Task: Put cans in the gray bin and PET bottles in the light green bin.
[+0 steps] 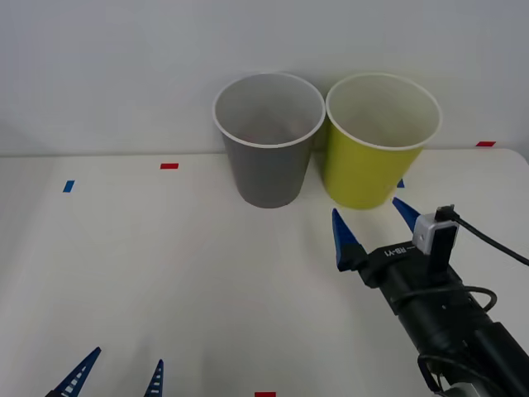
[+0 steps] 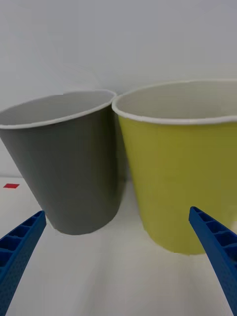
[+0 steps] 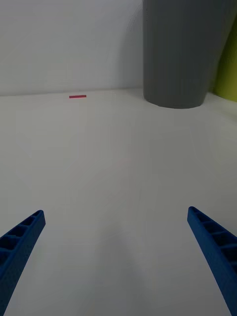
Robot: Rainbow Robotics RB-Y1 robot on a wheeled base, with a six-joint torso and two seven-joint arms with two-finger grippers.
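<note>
Just ahead of the right gripper, whose blue fingers are spread wide with nothing between them, stands the light green bin, and to that bin's left, rim against rim with it, the gray bin. Both stand upright on the white table against the pale wall. From the right wrist view the gripper faces the two bins high on their sides, the light green bin nearer to its right finger and the gray bin toward its left finger. The left gripper waits low at the near edge of the table, well back from the bins, its fingers likewise apart and empty; ahead of it lies bare tabletop, a red tape mark and the gray bin's base. No can or PET bottle lies on the table, and neither gripper carries one. What shows of the bins' pale insides is their upper walls; their bottoms are hidden, so I cannot tell what they hold. My judgement is that the sorting is either finished or between items: the right gripper looks placed as after a drop at the green bin. The next move calls for drawing it back clear of the rim without knocking the bin.
</note>
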